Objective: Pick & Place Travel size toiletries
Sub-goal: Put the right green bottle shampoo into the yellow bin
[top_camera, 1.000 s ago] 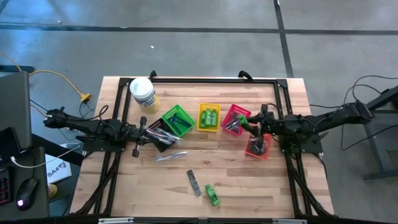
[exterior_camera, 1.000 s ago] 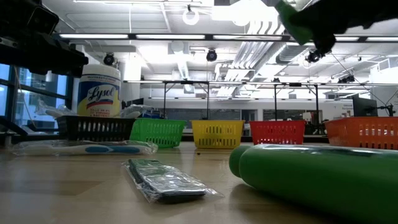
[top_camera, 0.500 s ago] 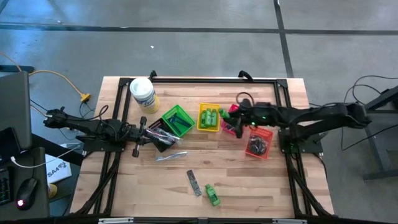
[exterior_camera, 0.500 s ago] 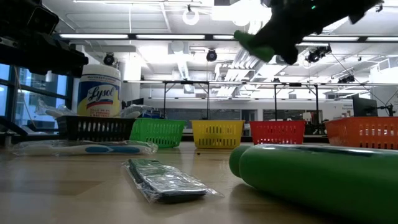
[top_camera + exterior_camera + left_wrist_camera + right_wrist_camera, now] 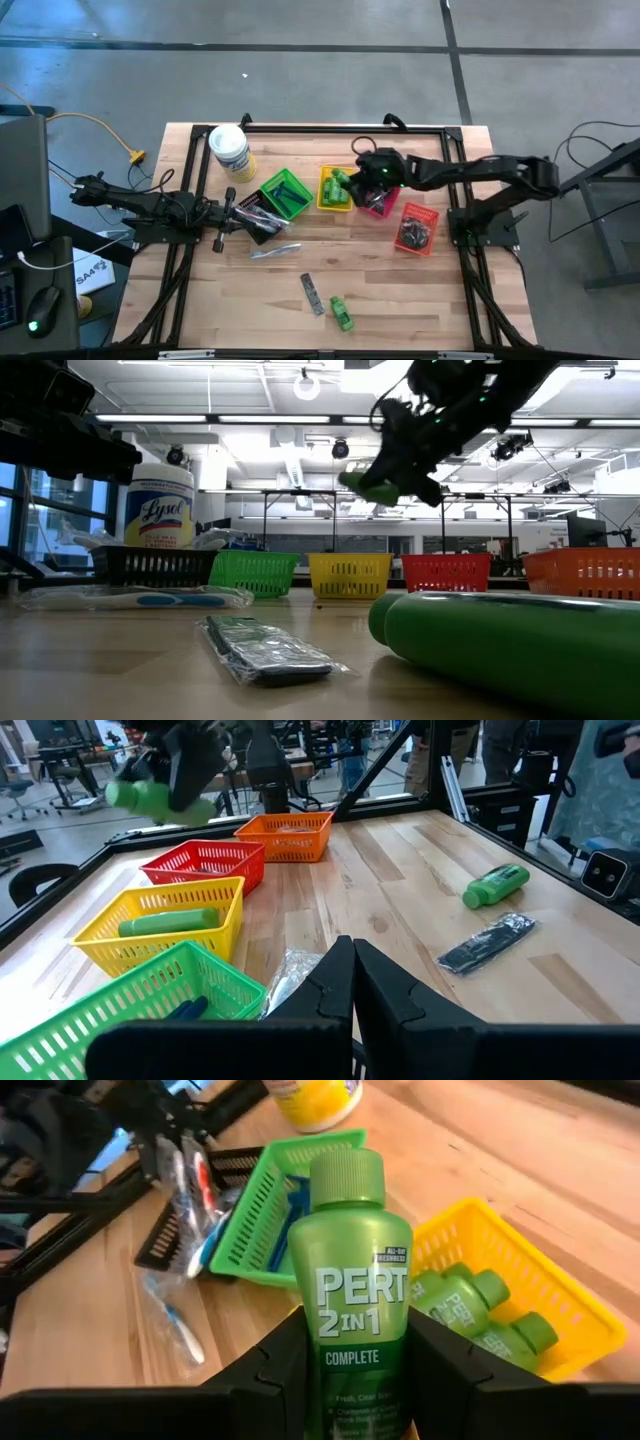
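While a green bottle point(image 5: 348, 1295) is clamped in the right gripper point(image 5: 352, 178), the yellow basket point(image 5: 324, 201) is seen directly below, bottle's long axis along the fingers.

a: in the low view the green bottle point(image 5: 520, 635) lying close to the camera runs off the right edge, so its far end can't be seen.

b: and the bottle in the right tool point(image 5: 355, 1370)?

a: its base is cut off by the wrist picture's edge. from above, the contents of the orange basket point(image 5: 415, 228) are too small to tell.
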Controlling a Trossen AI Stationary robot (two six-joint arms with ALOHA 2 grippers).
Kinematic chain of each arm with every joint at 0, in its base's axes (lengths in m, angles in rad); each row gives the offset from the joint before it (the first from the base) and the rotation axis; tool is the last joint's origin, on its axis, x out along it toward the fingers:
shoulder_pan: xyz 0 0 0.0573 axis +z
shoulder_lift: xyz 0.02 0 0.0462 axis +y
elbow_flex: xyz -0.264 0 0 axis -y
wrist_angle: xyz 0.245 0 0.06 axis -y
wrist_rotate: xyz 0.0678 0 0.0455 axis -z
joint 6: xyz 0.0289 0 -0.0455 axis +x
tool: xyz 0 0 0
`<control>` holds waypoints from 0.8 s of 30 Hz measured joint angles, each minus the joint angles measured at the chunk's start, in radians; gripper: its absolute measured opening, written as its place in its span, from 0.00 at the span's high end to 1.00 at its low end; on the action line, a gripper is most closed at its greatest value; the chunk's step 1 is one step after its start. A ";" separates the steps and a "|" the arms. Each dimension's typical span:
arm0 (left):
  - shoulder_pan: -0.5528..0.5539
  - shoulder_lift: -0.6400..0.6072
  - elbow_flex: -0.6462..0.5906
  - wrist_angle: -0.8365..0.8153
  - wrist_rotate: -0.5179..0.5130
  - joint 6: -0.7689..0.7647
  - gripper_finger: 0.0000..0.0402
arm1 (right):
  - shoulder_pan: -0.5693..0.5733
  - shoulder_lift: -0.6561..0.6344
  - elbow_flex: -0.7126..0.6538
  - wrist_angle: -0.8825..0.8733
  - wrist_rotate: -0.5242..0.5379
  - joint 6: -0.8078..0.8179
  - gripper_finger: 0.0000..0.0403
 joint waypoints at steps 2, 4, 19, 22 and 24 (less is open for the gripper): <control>0.000 0.000 0.000 0.000 0.000 0.000 1.00 | -0.011 0.044 0.031 -0.004 -0.019 0.008 0.71; 0.000 0.000 0.000 0.000 0.000 -0.001 1.00 | -0.019 0.088 0.069 -0.038 -0.024 0.022 0.70; 0.000 0.000 0.000 0.000 0.000 -0.006 1.00 | -0.024 0.316 0.282 -0.289 0.190 0.126 0.69; 0.000 0.000 0.000 0.000 0.000 -0.006 1.00 | -0.022 0.316 0.285 -0.299 0.187 0.135 0.70; 0.000 0.000 0.000 0.000 0.000 -0.006 1.00 | -0.019 0.316 0.285 -0.312 0.190 0.153 0.70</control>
